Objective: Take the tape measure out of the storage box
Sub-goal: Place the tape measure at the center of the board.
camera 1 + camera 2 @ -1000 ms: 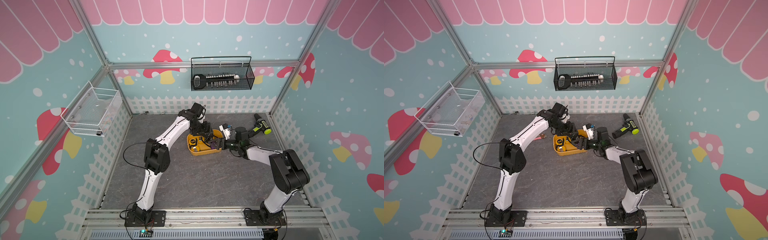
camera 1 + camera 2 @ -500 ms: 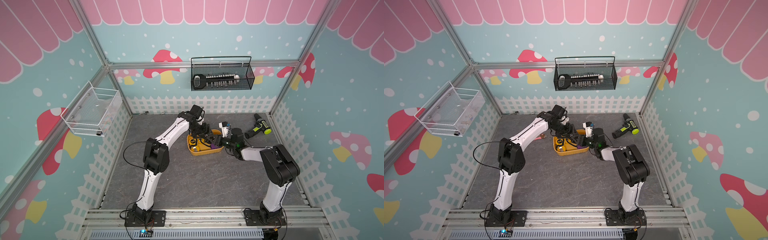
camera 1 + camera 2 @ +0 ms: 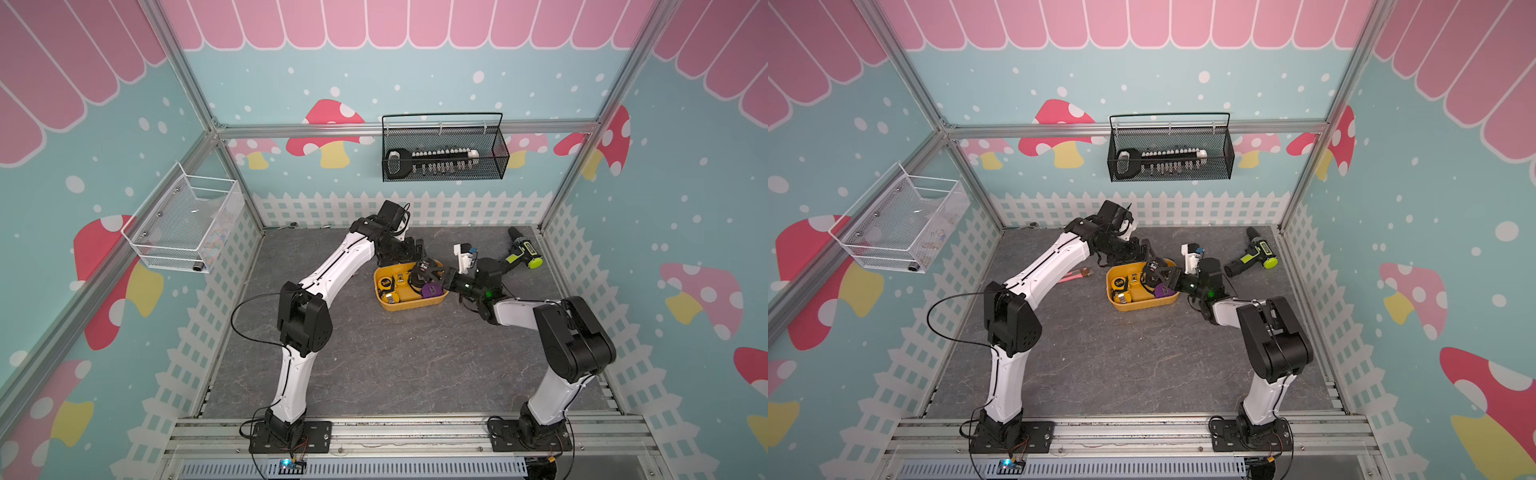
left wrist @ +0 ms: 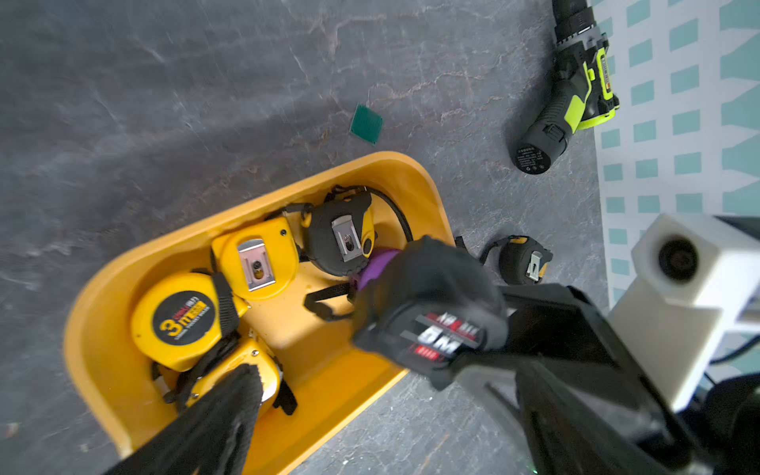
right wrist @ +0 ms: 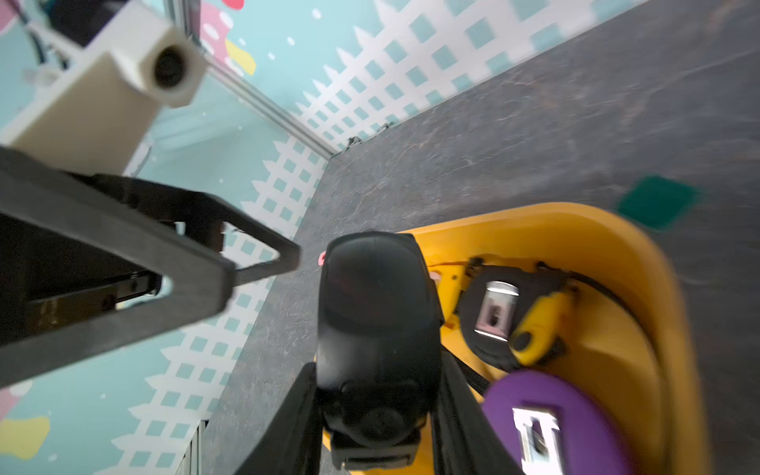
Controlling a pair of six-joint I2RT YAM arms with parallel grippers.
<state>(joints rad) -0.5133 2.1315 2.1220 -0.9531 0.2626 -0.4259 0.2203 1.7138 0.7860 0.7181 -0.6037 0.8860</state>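
The right fingers (image 5: 288, 419) clench the tape measure (image 4: 427, 312) above the storage box (image 4: 103, 349); the spread left fingers (image 4: 214, 419) nearby could knock it.

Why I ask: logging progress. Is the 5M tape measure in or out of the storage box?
Lifted, not clear: right gripper holds the 5M tape measure above the storage box.

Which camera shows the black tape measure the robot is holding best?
The left wrist view: the black tape measure looks big, label facing the camera. The right wrist view shows only its dark edge, pinched in the right gripper. In both top views it is tiny.
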